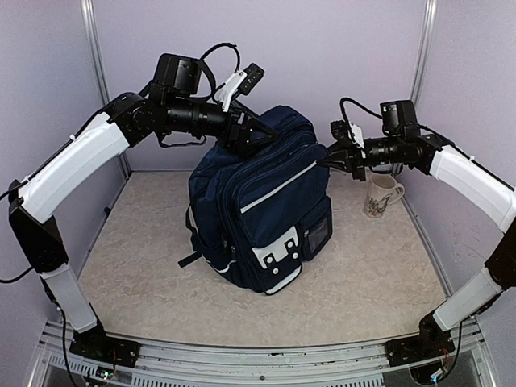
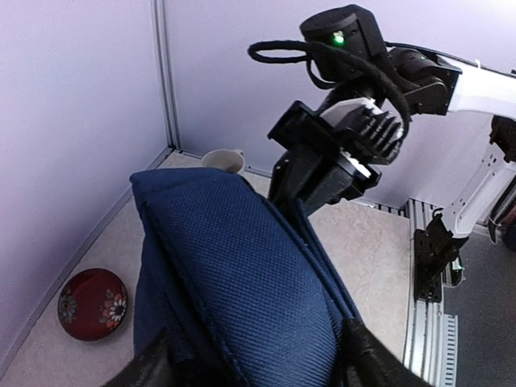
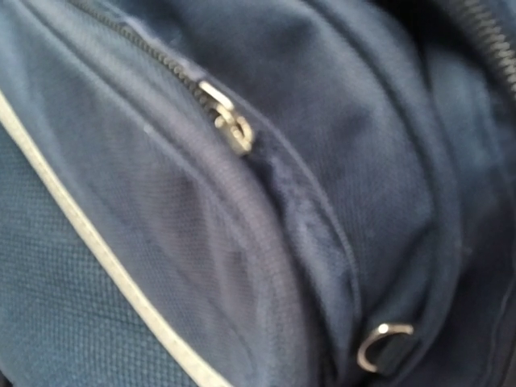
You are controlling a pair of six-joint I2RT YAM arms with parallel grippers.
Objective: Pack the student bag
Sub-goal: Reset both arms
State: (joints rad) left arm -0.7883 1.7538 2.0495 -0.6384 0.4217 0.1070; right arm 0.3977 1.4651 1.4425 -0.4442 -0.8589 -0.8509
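No readable text, label, brand, number or sign anywhere. Backpack [image 1: 258, 201] white patches blank; clear window pocket on front too small to read. Mug [image 1: 379, 196] carries picture only, no legible words. Red bowl [image 2: 92, 304] carries flower pattern, no lettering. Zipper pull [image 3: 232, 129] blurred, no marking legible.

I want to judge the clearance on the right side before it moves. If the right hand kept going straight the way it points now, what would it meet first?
Most likely the student bag. The right hand points left at the bag's upper side, and its wrist view shows only navy fabric and a zip pull close up, so it looks at or near contact already.
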